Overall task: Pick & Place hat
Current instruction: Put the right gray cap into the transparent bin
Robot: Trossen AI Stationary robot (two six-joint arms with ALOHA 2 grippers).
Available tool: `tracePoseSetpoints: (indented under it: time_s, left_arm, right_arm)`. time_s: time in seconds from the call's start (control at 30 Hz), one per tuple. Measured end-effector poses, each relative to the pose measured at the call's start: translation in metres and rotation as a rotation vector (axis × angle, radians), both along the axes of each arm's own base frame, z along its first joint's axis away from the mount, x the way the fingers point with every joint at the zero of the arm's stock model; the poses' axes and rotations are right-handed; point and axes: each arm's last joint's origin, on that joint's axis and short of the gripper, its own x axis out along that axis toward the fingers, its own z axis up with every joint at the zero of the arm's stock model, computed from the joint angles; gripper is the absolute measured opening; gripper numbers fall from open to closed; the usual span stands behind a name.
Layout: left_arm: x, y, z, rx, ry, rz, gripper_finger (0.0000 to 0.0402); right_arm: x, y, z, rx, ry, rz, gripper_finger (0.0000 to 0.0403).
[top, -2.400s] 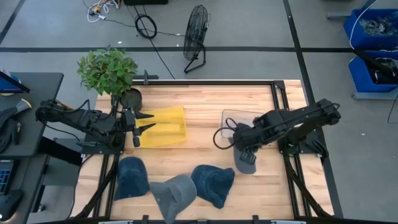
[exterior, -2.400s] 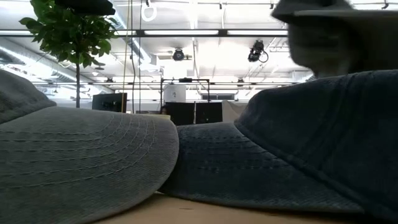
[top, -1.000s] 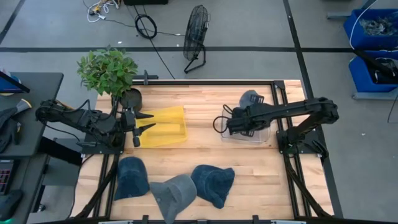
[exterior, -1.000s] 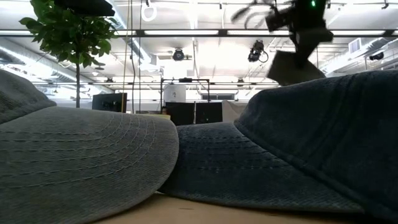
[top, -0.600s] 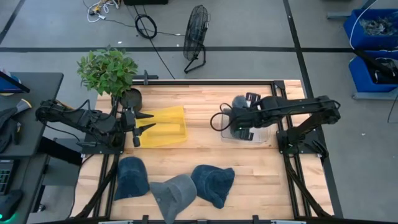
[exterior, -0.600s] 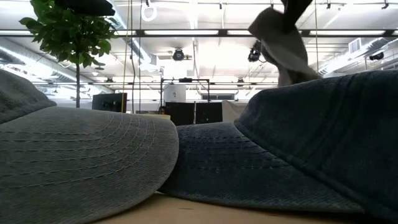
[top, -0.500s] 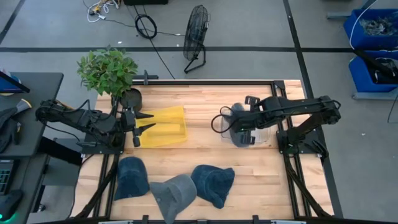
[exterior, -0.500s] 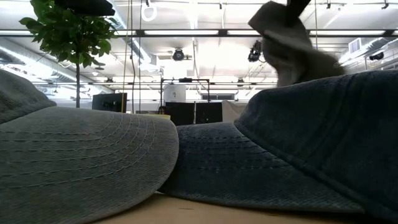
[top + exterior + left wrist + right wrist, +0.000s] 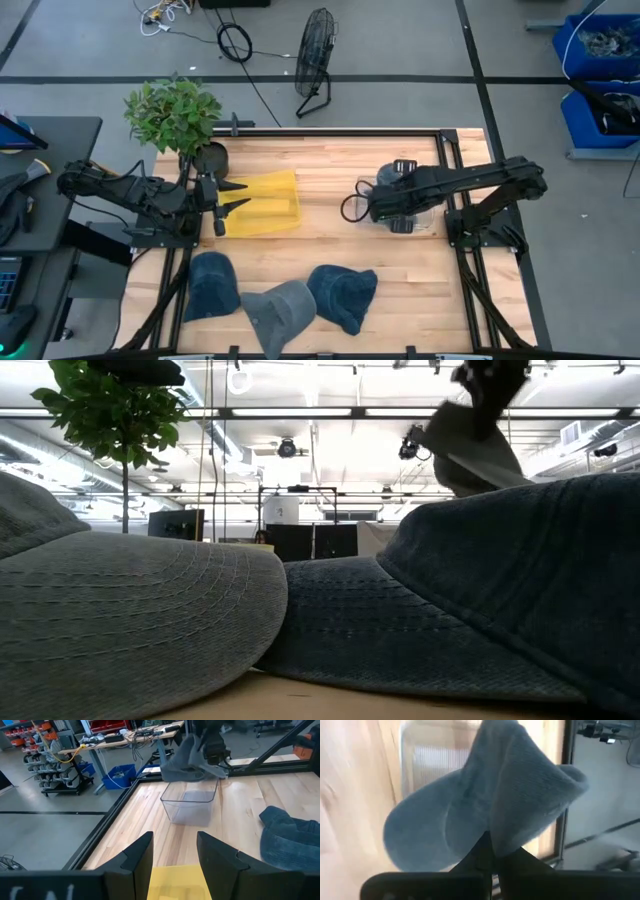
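My right gripper [image 9: 383, 208] is shut on a grey hat [image 9: 485, 795] and holds it in the air over a clear plastic bin [image 9: 190, 805] at the table's right. In the low view this hat [image 9: 470, 452] hangs under the gripper [image 9: 490, 380]. My left gripper [image 9: 240, 196] waits open over a yellow tray [image 9: 265, 205] at the table's left. Three more hats lie on the table near its near edge: a blue one [image 9: 210, 285], a grey one [image 9: 280, 310] and a second blue one [image 9: 342, 295]. My right gripper pinches the grey hat between its two fingers at a fold of its edge [image 9: 492, 842]. The hat is lifted clear and hangs tilted above the clear bin, crown [image 9: 535, 785] and brim [image 9: 420, 835] spreading out beyond the fingertips.
A potted plant [image 9: 175, 115] stands at the far left corner. A black frame [image 9: 445, 160] runs along the table's edges. Bare wood lies in the middle [image 9: 325, 190] between the yellow tray and the clear bin. A cable loop [image 9: 350, 210] hangs by the right wrist.
My right gripper, still shut on the grey hat, has turned above the clear bin. The hat has swung from beyond the bin's far edge back toward the near side and now hangs over the bin under the arm. The left arm has kept still.
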Motion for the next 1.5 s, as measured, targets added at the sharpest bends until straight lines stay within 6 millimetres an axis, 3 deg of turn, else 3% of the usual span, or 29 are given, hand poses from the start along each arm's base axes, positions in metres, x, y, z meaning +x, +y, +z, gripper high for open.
tracePoseSetpoints:
  time_s: [0.27,0.43,0.57,0.7,0.8,0.93,1.07,1.2,1.5]
  left_arm:
    - [0.0,0.0,0.0,0.004,0.003,-0.001,0.0156]
    - [0.0,0.0,0.0,0.004,0.005,-0.001,0.0156]
    - [0.0,0.0,0.0,0.005,0.005,-0.001,0.0156]
    - [0.0,0.0,0.0,0.005,0.005,-0.001,0.0156]
    - [0.0,0.0,0.0,0.005,0.005,-0.001,0.0156]
    - [0.0,0.0,0.0,0.005,0.005,-0.001,0.0156]
    - [0.0,0.0,0.0,0.005,0.005,-0.001,0.0156]
    - [0.0,0.0,0.0,0.005,0.005,-0.001,0.0156]
    - [0.0,0.0,0.0,-0.019,-0.003,0.004,0.0156]
  right_arm:
    - [-0.004,-0.003,-0.058,-0.082,0.182,0.186,0.0011]
    - [-0.002,-0.003,-0.076,-0.125,0.247,0.371,0.0011]
    - [0.004,-0.001,-0.074,-0.206,0.281,0.538,0.0011]
    - [0.01,0.001,-0.056,-0.255,0.296,0.654,0.0011]
    - [0.013,0.002,-0.039,-0.207,0.264,0.687,0.0011]
    - [0.015,-0.001,-0.027,-0.01,0.188,0.699,0.0011]
    - [0.015,-0.006,-0.027,0.124,0.117,0.591,0.0011]
    - [0.016,-0.014,-0.031,0.082,0.072,0.415,0.0011]
    - [0.016,-0.026,-0.031,0.061,0.035,0.259,0.0044]
